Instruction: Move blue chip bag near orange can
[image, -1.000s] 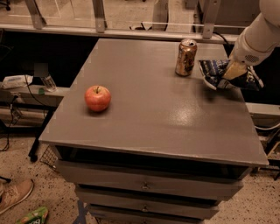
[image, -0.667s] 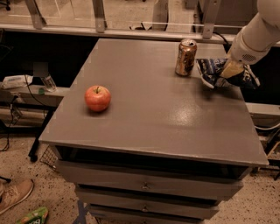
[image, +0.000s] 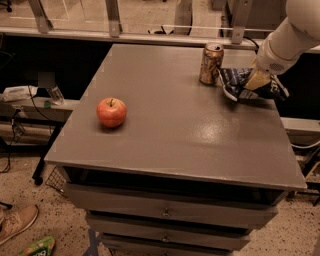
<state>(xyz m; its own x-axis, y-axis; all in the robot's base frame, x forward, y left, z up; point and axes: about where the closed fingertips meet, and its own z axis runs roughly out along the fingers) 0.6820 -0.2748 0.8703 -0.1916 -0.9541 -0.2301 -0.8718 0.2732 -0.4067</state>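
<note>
The orange can (image: 211, 63) stands upright at the far right of the grey table (image: 170, 120). The blue chip bag (image: 239, 83) lies just right of the can, close to touching it, near the table's right edge. My gripper (image: 252, 83) comes down from the upper right on a white arm and sits on the bag, covering its middle. The bag's right end sticks out past the gripper.
A red-orange apple (image: 111, 112) sits on the left part of the table. Drawers (image: 165, 210) are below the front edge. A shoe (image: 17, 222) and a green object (image: 37, 246) lie on the floor at lower left. Cables and boxes are to the left.
The gripper and the blue chip bag have shifted a little left and farther back, closer to the orange can. The can has moved slightly left and back; the apple has not moved.
</note>
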